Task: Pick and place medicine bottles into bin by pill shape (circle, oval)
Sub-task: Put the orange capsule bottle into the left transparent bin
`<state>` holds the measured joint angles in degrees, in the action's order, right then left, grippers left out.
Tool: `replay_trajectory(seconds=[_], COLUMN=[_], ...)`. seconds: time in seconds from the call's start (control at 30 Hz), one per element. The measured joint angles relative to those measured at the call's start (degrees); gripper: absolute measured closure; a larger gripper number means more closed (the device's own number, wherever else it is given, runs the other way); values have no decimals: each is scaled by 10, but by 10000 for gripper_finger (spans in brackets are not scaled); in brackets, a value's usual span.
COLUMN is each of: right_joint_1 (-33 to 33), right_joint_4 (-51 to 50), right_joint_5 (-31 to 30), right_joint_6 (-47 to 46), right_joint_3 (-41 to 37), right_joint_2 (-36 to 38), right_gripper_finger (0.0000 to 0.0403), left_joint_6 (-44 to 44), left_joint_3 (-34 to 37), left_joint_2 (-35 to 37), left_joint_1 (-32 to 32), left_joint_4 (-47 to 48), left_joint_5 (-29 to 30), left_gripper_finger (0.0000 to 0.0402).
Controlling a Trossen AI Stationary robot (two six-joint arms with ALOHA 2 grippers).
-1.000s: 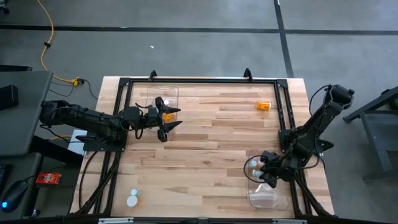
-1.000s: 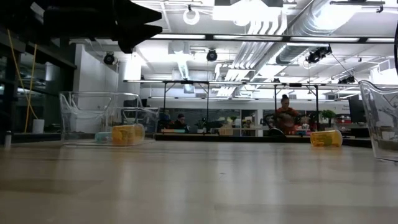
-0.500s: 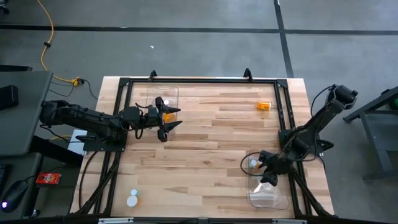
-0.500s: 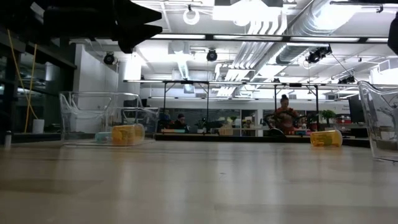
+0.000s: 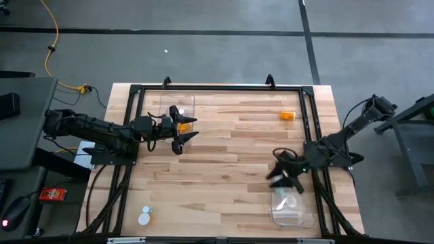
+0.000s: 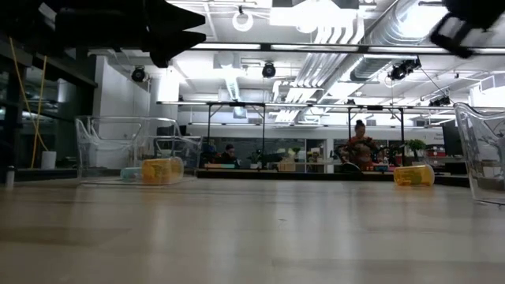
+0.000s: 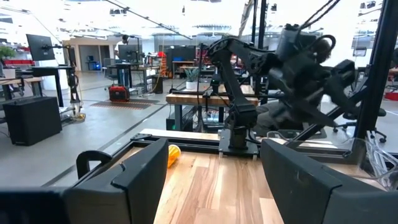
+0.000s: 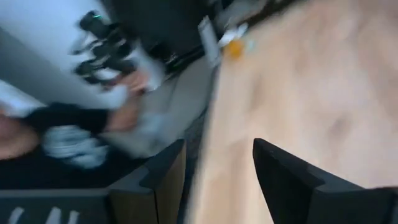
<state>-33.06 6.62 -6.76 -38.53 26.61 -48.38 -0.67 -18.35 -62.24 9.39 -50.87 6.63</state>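
Right gripper point(image 5: 283, 173) hangs empty, jaws apart, beside the right bin point(image 5: 293, 209).
Left gripper point(image 5: 184, 132) waits, jaws apart, by the left bin point(image 5: 178, 103); an amber bottle point(image 5: 288, 115) lies unsorted at the far right.

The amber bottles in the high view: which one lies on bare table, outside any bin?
The amber bottle near the table's far right corner. It lies alone on the wood, while another amber bottle sits at the far-left clear bin, beside the left gripper.
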Motion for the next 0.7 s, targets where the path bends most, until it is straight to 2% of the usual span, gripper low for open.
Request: replay_trajectory(seconds=[0.2, 0.3, 0.4, 0.5, 0.7], right_joint_1=[91, 150, 217, 284, 372], right_joint_4=[20, 61, 127, 195, 255], right_joint_5=[-143, -171, -155, -96, 12], right_joint_6=[270, 358, 426, 460, 444], right_joint_3=[0, 0, 0, 0, 0], right_joint_2=[-19, -33, -50, -67, -112], right_gripper_finger=[226, 226, 226, 226, 226], left_joint_6=[0, 0, -10, -15, -15], left_joint_3=[0, 0, 0, 0, 0], left_joint_2=[0, 0, 0, 0, 0], left_joint_1=[0, 0, 0, 0, 0], left_joint_4=[0, 0, 0, 0, -4], left_joint_5=[0, 0, 0, -1, 5], left_gripper_finger=[156, 156, 156, 156, 156])
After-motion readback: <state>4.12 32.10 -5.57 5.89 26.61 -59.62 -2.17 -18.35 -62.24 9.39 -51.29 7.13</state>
